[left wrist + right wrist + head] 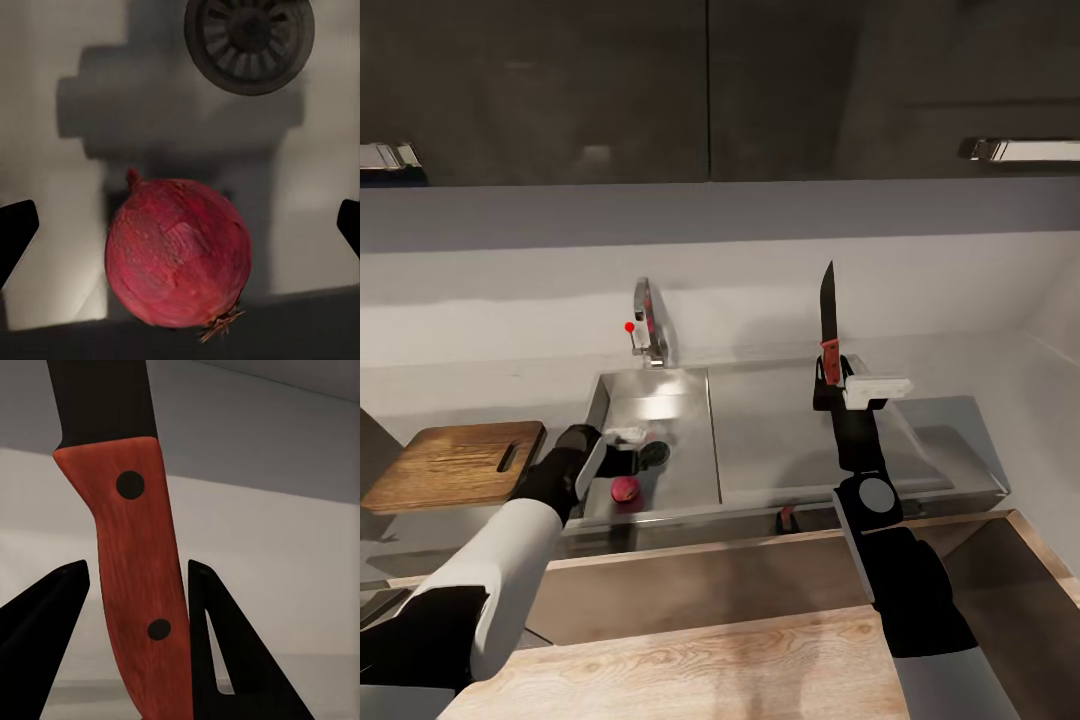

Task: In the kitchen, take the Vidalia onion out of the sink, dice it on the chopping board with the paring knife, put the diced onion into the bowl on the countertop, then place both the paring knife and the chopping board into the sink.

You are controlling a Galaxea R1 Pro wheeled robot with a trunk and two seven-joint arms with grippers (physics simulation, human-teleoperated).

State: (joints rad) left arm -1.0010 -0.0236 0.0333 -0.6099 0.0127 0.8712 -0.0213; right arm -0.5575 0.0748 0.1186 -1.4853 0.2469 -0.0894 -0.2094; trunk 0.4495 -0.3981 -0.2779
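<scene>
Grey counter (780,440) runs under dark wall cabinets (710,90), with the steel sink (690,470) set into it and the chrome tap (647,325) at its back edge. Your left gripper (622,462) is down inside the basin, beside the round drain (249,36). Its jaws are spread wide, and the onion (178,251) sits between them on the sink floor; in the left wrist view both fingertips (15,229) stand clear of its red skin, so nothing is gripped there. From the head view the onion lies near the front wall of the basin, just in front of the gripper.

Your right gripper (830,385) hangs above the drainboard, to the right of the basin. Its jaws are clamped on the red handle of the knife (131,555), with the dark blade pointing straight up toward the wall. The far finger seems to press the handle, though the near one looks slightly apart from it in the right wrist view.

You have the board (455,465) lying flat on the counter left of the sink, slot handle toward the basin. A pale wooden surface (690,660) spans the foreground below both arms.
</scene>
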